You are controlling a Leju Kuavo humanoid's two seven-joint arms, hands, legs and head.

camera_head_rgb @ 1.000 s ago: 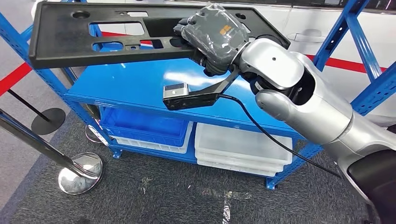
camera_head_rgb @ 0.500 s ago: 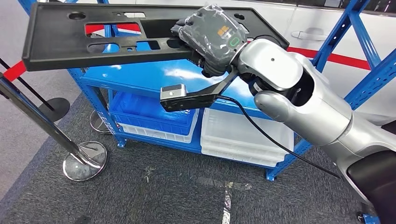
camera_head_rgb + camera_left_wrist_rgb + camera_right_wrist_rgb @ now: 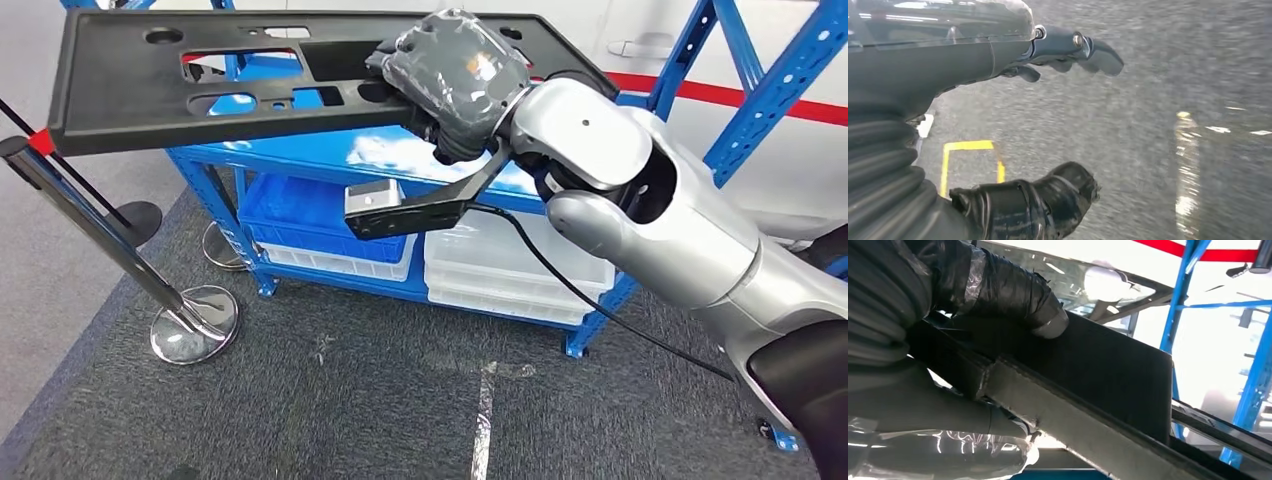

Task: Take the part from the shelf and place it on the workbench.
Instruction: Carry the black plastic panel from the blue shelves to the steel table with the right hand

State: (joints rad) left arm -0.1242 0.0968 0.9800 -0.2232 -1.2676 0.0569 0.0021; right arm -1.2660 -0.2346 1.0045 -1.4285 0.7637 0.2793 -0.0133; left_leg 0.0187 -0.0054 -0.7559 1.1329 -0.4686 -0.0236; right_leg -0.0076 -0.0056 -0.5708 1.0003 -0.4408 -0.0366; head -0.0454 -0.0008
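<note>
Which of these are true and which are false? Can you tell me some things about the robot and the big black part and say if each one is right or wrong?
1. The right hand holds the black part. True.
2. The black part lies on the blue shelf. False: it is lifted above the shelf.
3. The left hand holds a box. False: it holds nothing, fingers apart.
4. A blue bin sits low in the shelf. True.
5. The floor is bare wood. False: it is grey carpet.
</note>
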